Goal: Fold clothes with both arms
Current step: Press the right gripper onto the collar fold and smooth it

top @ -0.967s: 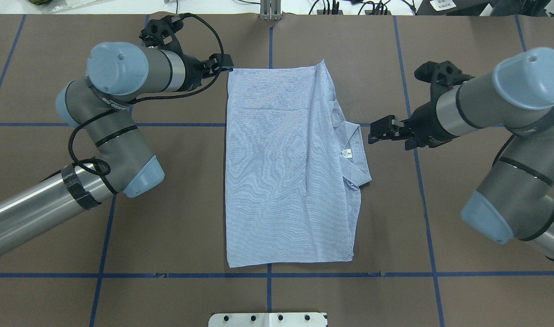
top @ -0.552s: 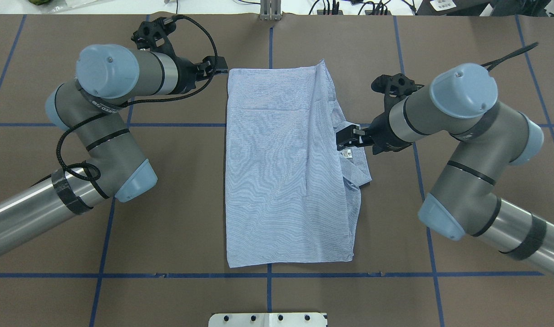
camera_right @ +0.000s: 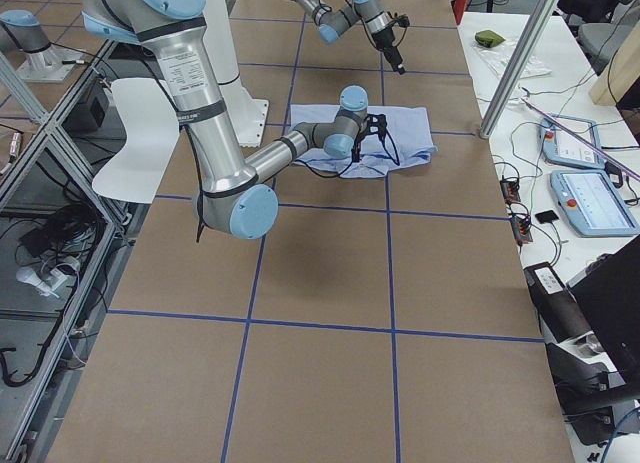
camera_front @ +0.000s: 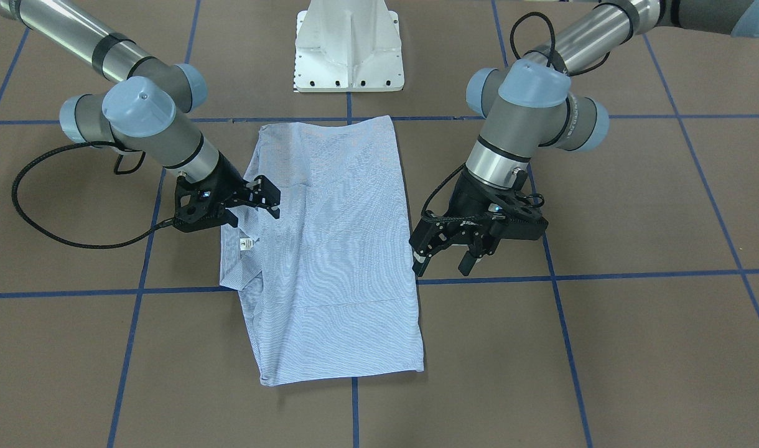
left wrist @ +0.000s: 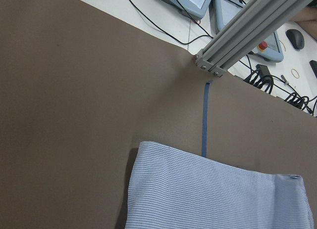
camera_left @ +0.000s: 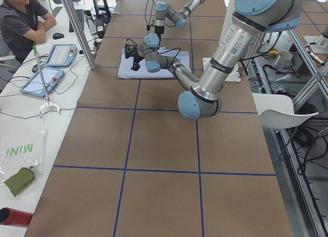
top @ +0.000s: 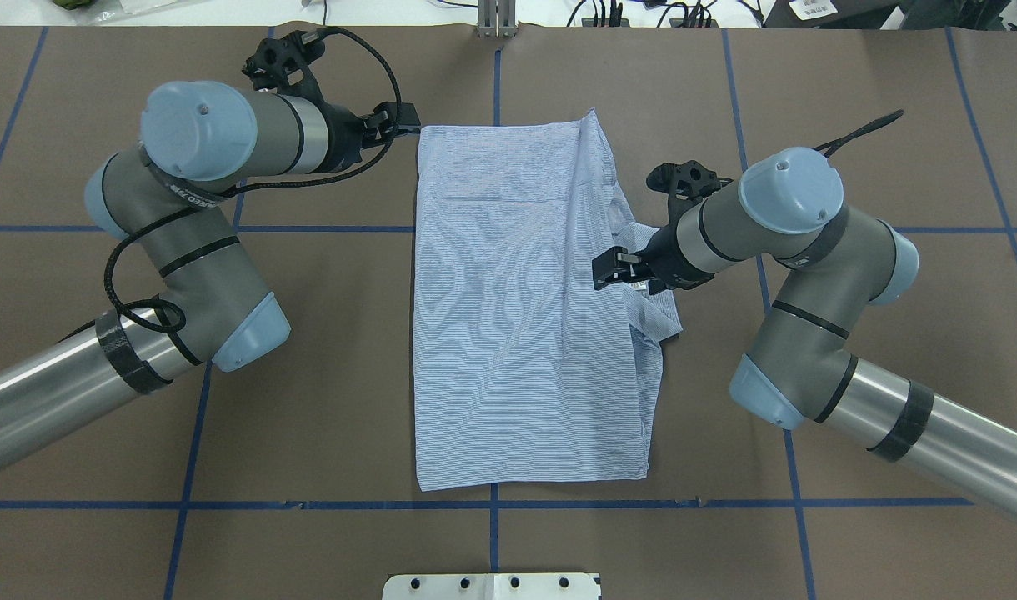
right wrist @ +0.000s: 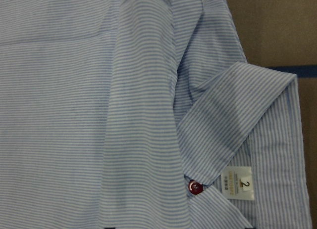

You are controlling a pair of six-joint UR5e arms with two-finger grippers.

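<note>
Overhead exterior: left pincer [top: 407, 122], right pincer [top: 603, 271] agape, empty (right seemingly over collar [top: 660, 310]); pedestal [top: 492, 587] near shirt [top: 508, 333].

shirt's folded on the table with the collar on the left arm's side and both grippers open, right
No, the collar lies on the right arm's side, by the right gripper; the overhead view shows it. The rest holds: the shirt is folded on the table, and the left gripper is open too.

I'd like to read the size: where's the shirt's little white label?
In the front-facing view, the label sits on the collar at the picture's left, just below the jaws of the right arm.
</note>
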